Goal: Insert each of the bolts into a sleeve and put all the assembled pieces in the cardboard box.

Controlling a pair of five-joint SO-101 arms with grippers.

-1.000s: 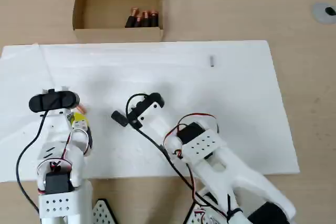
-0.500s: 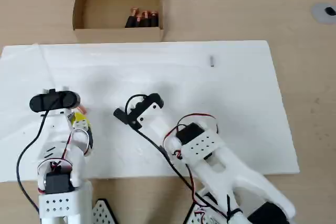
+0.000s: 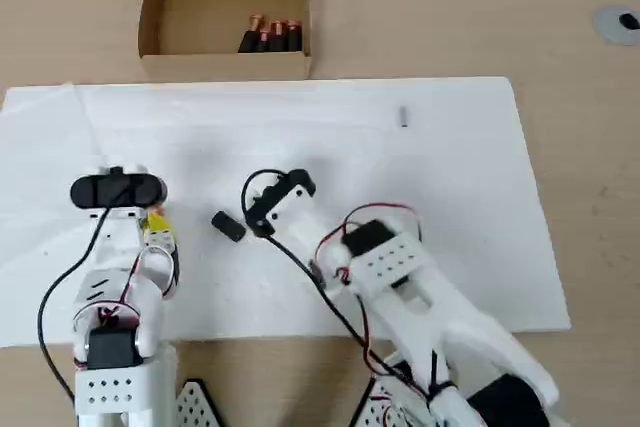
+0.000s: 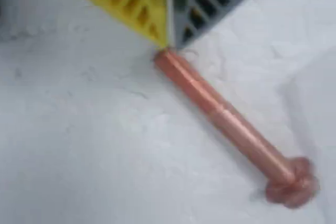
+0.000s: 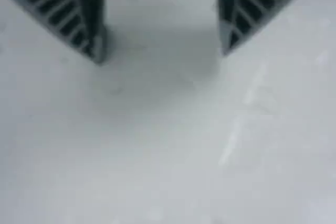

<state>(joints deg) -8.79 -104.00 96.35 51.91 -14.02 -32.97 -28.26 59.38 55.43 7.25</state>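
Note:
A copper bolt [image 4: 231, 124] lies on the white sheet [image 3: 420, 197], its head pointing away from my left gripper [image 4: 168, 43]. The yellow and grey fingers are shut, and their tips meet right at the bolt's plain end. From above, the bolt [image 3: 155, 215] pokes out beside the left gripper [image 3: 155, 232]. A black sleeve [image 3: 228, 226] lies on the sheet between the arms. My right gripper [image 3: 262, 205] is just to the right of the sleeve, apart from it. It is open [image 5: 160, 48] over bare sheet. The cardboard box [image 3: 150, 17] holds several assembled pieces [image 3: 270, 35].
A small dark piece [image 3: 404, 116] lies far back on the sheet, right of centre. The box stands past the sheet's far edge on the wooden table [image 3: 580, 127]. Black cables loop off both arms.
My right gripper has drawn back up and to the right, leaving the black sleeve on the sheet. The left arm's head has shifted slightly to the right.

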